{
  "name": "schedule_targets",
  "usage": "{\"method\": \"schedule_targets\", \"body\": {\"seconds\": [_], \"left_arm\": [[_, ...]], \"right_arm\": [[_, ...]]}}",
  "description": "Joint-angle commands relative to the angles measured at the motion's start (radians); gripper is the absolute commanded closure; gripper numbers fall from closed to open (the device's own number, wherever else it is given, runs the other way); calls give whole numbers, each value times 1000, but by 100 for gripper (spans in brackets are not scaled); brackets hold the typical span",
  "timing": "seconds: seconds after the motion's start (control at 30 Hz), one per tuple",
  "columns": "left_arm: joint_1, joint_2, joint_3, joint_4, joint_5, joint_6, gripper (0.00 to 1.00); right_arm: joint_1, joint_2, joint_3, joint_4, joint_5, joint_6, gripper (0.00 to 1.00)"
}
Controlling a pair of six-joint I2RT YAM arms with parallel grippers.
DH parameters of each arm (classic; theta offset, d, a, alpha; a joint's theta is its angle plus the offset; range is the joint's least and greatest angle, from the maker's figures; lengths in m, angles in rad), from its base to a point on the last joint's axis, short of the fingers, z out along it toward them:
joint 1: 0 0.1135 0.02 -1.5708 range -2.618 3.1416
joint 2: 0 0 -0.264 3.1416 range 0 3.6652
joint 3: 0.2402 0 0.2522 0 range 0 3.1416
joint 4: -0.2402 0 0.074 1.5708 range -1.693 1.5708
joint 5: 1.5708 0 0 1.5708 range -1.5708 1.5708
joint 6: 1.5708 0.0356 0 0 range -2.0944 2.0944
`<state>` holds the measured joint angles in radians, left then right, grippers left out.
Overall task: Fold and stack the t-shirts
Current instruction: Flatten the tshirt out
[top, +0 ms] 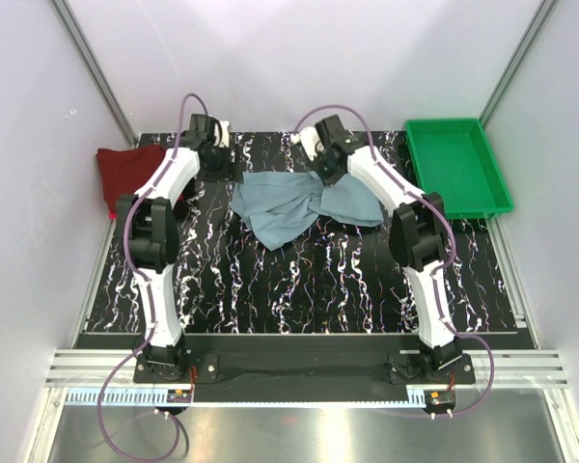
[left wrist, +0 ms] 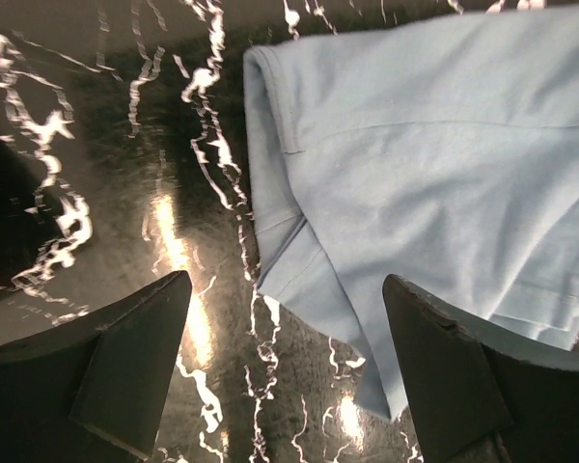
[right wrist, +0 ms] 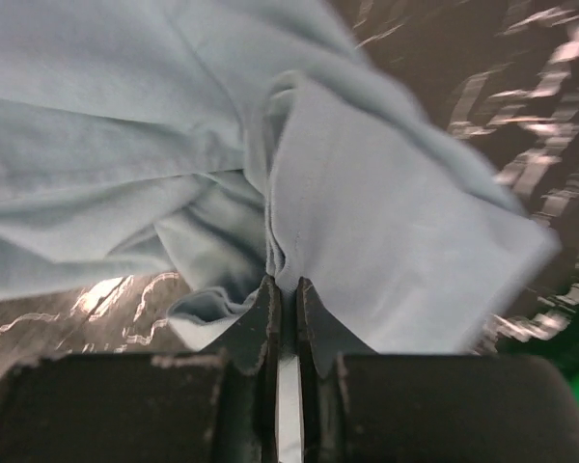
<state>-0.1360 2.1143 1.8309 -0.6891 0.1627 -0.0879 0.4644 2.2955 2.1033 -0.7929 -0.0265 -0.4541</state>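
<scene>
Jaws: on the left gripper (left wrist: 288, 289) they are spread wide with nothing gripped; on the right gripper (right wrist: 282, 289) they are pressed almost shut on a fold of the grey-blue t-shirt (right wrist: 125, 145).
Maroon t-shirt (top: 125, 172): seen bunched at the table's far left, out to the outer side of the left jaws and well apart from them.
Left gripper: held over the black marbled table (top: 299, 280). A hemmed edge of the grey-blue t-shirt is seen ahead of the open jaws, running down towards the inner finger (left wrist: 444, 376). Contact cannot be told.
Grey-blue t-shirt: laid crumpled between the two pairs of jaws, on the far half of the table.
Right gripper: a raised ridge of cloth is pinched at the fingertips, with loose folds spilling to both sides.
Green tray (top: 507, 198): set to the outer side of the right jaws, apart from the cloth.
</scene>
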Motion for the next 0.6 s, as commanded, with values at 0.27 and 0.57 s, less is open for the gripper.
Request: {"method": "schedule_targets", "body": {"seconds": [0.27,0.57], "left_arm": [[64,-220,-122,76,64,-56,11],[64,-284,-87,59,55,-38,11]], "right_arm": [[69,-189,576,-258,-42,43,93],[65,-477,322,-57,167,97,96]]}}
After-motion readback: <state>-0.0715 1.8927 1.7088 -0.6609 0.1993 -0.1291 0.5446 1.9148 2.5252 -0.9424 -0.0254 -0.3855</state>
